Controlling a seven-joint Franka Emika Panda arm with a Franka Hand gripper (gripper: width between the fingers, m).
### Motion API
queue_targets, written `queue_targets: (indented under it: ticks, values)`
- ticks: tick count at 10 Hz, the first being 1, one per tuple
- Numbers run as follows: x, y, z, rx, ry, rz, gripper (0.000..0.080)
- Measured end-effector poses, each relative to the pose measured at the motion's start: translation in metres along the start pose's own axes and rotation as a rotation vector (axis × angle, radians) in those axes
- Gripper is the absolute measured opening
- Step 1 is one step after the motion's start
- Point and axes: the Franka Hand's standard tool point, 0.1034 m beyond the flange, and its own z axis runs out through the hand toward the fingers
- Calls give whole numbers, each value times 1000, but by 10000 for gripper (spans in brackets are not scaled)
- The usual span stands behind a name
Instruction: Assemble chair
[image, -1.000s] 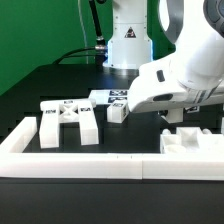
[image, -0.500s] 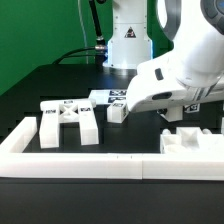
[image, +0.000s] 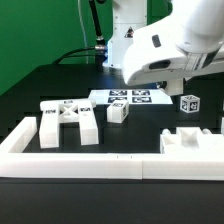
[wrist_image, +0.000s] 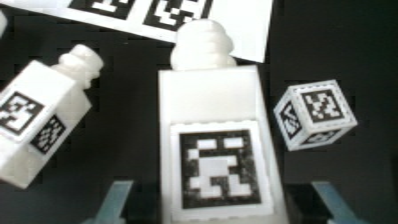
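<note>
In the wrist view my gripper (wrist_image: 222, 197) is shut on a white chair leg (wrist_image: 217, 120) with a square tag, its screw tip pointing toward the marker board (wrist_image: 160, 15). The leg looks larger than the parts below it, so it is held above the table. A second leg (wrist_image: 45, 115) lies on the table to one side and a small tagged cube (wrist_image: 317, 115) to the other. In the exterior view the arm (image: 170, 45) hangs high at the right and the held leg shows below its end. The cross-braced frame (image: 68, 122) sits at the left.
A small leg block (image: 118, 113) lies beside the marker board (image: 132, 97). The tagged cube (image: 190, 102) stands at the exterior view's right. A blocky chair part (image: 190, 142) rests against the long white border wall (image: 100, 162) in front.
The arm has risen from low over the table next to the marker board, and the leg has come up with it. The tagged cube at the right, hidden before, now shows.
</note>
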Motion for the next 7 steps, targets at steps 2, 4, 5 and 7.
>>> queue_targets:
  ticks: [2, 4, 5, 7]
  values:
    - [4, 1, -1, -3, 25, 0, 290]
    - [10, 2, -8, -22, 198, 2, 291]
    - [8, 1, -17, -27, 243, 1, 291]
    - [10, 0, -57, -46, 396, -7, 290]
